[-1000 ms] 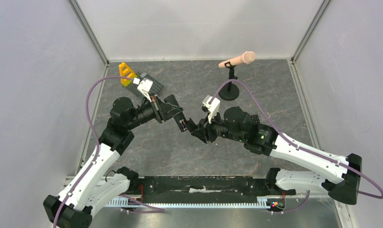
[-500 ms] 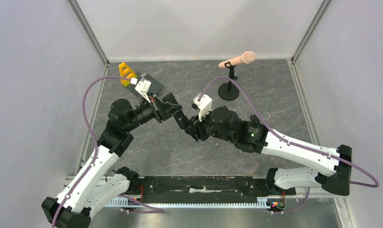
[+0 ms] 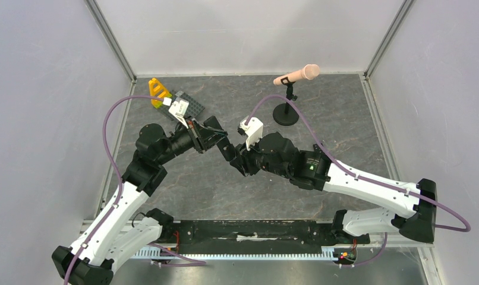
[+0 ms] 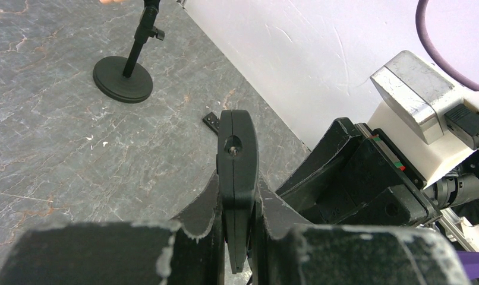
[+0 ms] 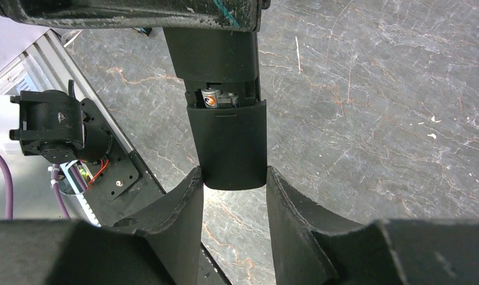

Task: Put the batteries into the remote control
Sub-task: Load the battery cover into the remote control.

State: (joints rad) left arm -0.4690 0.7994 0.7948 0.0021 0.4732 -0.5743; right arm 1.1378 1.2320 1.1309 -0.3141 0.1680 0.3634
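Observation:
My left gripper (image 3: 216, 138) is shut on the black remote control (image 3: 227, 149), holding it above the table. In the left wrist view the remote control (image 4: 237, 157) stands edge-on between the pinching fingers (image 4: 197, 208). In the right wrist view its back (image 5: 216, 53) faces the camera. The small cover (image 5: 228, 142) sits partly slid on. A narrow gap above it shows the batteries (image 5: 211, 98), one with a red-orange end. My right gripper (image 5: 232, 178) clasps the cover's near end, both fingertips against its sides. The right gripper (image 3: 242, 160) meets the remote mid-table.
A black microphone stand (image 3: 286, 113) with a pink microphone (image 3: 296, 75) stands at the back right. A yellow piece (image 3: 158, 92) and a grey studded plate (image 3: 191, 107) lie at the back left. A small black part (image 4: 211, 120) lies by the wall. Walls enclose the table.
The right arm has moved left toward the left gripper, bringing its jaws and the cover up to the remote's end. The left gripper rose slightly and kept its hold.

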